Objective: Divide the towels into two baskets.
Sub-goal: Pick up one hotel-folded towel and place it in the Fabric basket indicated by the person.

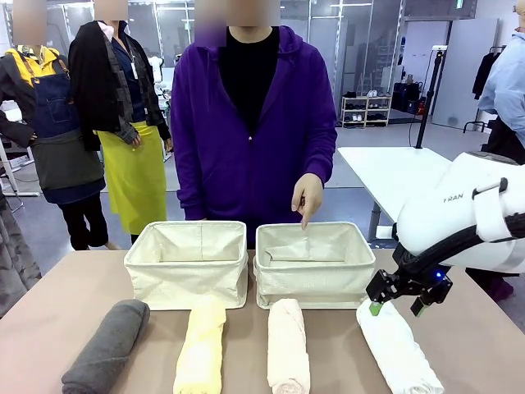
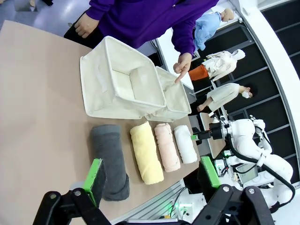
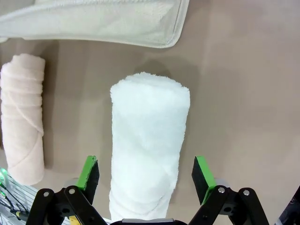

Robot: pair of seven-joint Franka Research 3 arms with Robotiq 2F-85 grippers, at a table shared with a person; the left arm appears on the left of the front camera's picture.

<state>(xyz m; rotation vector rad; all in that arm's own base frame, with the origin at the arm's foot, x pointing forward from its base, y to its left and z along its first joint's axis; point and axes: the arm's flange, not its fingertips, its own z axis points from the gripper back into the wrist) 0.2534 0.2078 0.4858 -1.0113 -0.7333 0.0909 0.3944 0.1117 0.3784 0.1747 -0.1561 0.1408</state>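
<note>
Only readable print: the letters "FRAN", cut off, on the white shell of the right arm (image 1: 472,217). No labels show on the cloth or the bins.

Right arm comes in from the right side, elbow high, wrist bent down toward the table (image 1: 492,345). Right gripper (image 1: 397,309) points down over the far end of the white towel (image 1: 399,349). From its wrist camera the right gripper (image 3: 146,172) has jaws wide, one green pad on each side of the white towel (image 3: 149,140), both pads clear of the roll, nothing held.

Left gripper (image 2: 152,173) hangs high over the near table edge, jaws wide, empty. The dark grey towel (image 2: 111,157) lies below it, under one pad.

Four rolls lie in a row on the table in front of the bins, apart from each other: dark grey towel (image 1: 107,349) tilted at far left, then pale yellow towel (image 1: 201,349), pale peach towel (image 1: 288,353), then the white one at right.

Left basket (image 1: 184,283) and right basket (image 1: 308,283) stand side by side, walls touching or nearly so, behind the rolls. No roll is inside either.

Person in a purple hoodie stands at the far side. Person's hand (image 1: 308,197) points one finger down over the right basket's far rim.
</note>
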